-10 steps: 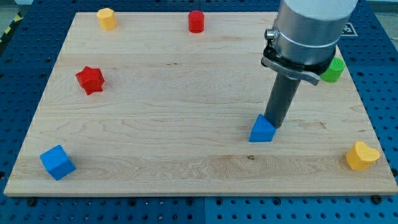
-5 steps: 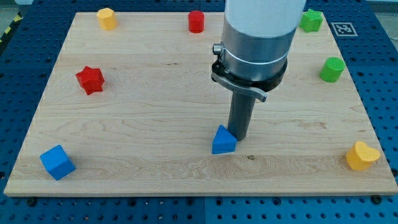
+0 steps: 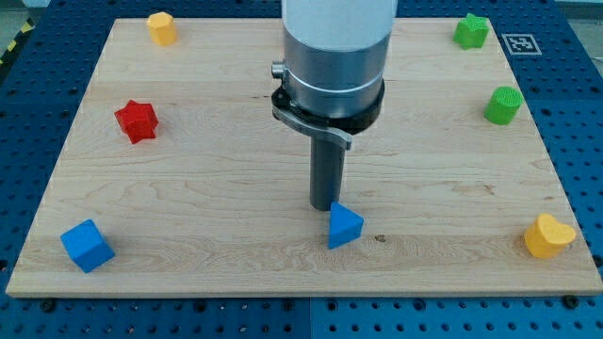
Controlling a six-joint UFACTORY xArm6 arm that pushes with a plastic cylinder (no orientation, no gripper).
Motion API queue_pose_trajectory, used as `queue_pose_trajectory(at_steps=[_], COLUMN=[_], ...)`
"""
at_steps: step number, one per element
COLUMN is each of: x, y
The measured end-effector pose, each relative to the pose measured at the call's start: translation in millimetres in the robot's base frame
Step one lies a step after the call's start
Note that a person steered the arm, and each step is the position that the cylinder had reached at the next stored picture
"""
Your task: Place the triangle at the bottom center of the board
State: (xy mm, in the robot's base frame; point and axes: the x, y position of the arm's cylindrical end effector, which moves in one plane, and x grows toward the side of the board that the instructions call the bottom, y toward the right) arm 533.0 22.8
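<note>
The blue triangle (image 3: 344, 226) lies on the wooden board (image 3: 236, 141) near the bottom edge, a little right of centre. My tip (image 3: 326, 206) stands just above and left of the triangle, touching or almost touching its upper left corner. The rod rises into the grey arm body that hides the top centre of the board.
A blue cube (image 3: 87, 245) sits at bottom left, a red star (image 3: 137, 120) at left, a yellow block (image 3: 161, 27) at top left. A green block (image 3: 471, 30) and a green cylinder (image 3: 503, 104) sit at right, a yellow block (image 3: 548, 235) at bottom right.
My tip has moved to the view's left, pushing the blue triangle left from the right half toward the bottom centre. The tip now sits at the triangle's upper left. The red cylinder is now hidden.
</note>
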Motion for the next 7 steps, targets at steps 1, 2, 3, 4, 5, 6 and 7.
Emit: queue_pose_trajectory(at_steps=[1, 2, 3, 4, 5, 6, 7], x=[9.8, 10.8, 10.8, 10.8, 10.8, -5.6, -33.2], y=[2.5, 3.3, 6.8, 7.4, 7.4, -9.0, -31.1])
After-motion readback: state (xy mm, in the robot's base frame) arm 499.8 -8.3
